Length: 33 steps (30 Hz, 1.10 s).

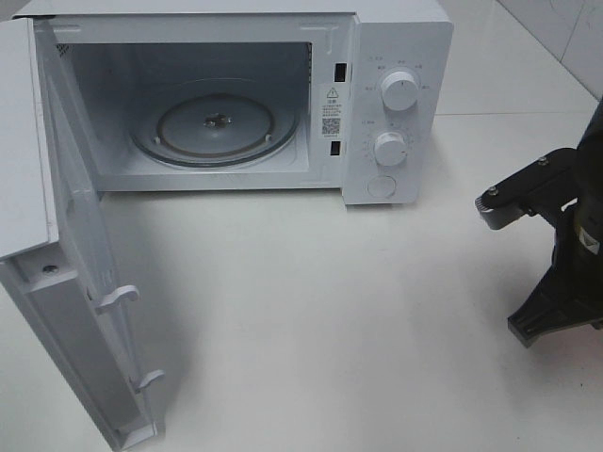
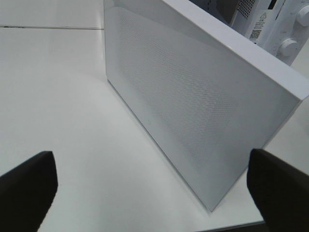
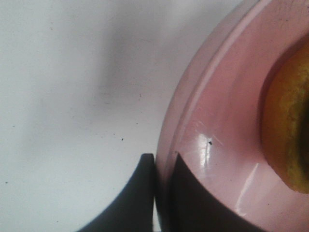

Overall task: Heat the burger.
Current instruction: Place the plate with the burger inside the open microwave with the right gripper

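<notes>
In the right wrist view the burger (image 3: 291, 121) shows only as a slice of golden-brown bun on the pink plate (image 3: 227, 116). My right gripper (image 3: 163, 157) is shut on the plate's rim, with one finger on each side of it. The plate is held above the white table. In the exterior high view only the right arm (image 1: 563, 240) shows, at the right edge, and the plate and burger are out of frame. My left gripper (image 2: 150, 159) is open and empty, facing the outer face of the microwave door (image 2: 193, 101).
The white microwave (image 1: 283, 94) stands at the back with its door (image 1: 75, 282) swung wide open to the front left. The glass turntable (image 1: 215, 127) inside holds nothing. Two knobs (image 1: 399, 94) are on its right panel.
</notes>
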### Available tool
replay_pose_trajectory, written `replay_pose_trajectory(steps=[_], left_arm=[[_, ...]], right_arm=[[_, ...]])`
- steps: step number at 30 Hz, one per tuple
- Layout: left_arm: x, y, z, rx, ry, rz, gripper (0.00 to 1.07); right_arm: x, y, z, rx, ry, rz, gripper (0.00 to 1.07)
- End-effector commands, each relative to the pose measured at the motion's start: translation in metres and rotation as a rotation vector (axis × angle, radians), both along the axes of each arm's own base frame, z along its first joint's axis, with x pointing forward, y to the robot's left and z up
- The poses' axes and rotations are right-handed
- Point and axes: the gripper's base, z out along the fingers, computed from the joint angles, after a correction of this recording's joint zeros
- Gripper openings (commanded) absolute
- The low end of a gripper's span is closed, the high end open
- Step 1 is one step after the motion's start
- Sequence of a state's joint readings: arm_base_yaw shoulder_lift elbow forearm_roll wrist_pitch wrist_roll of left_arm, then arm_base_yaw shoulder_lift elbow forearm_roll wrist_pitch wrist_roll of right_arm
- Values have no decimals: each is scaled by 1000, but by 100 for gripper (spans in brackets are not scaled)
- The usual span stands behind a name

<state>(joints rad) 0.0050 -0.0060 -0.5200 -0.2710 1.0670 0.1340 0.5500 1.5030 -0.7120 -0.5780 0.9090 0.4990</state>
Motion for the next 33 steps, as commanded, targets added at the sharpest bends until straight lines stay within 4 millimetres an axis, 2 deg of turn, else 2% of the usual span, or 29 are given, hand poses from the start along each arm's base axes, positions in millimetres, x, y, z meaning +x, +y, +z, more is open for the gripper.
replay_pose_trajectory(steps=[1,7,9,12,14,17,23,33], left_arm=[[-3,0,-1,-2,-14,-5,100],[-3,0,-1,-2,-14,-5,100],[-3,0,-1,-2,-14,-5,100],[-3,0,-1,-2,-14,-5,100],[-3,0,-1,-2,-14,-5,100],[-3,0,-1,-2,-14,-5,100],[-3,0,-1,-2,-14,-5,100],[-3,0,-1,-2,-14,-5,100]], right_arm=[[-4,0,8,-50,-22,32,0],[-14,13,14,-60,-35,93,0],[-25,17,14,-58,-40,135,0],[-28,17,13,-59,-38,142,0],[-42,15,9,-69,-25,184,0],[-45,15,9,-68,-28,196,0],[-64,16,10,-81,-51,296,0],[-76,29,12,-100,-81,440,0]])
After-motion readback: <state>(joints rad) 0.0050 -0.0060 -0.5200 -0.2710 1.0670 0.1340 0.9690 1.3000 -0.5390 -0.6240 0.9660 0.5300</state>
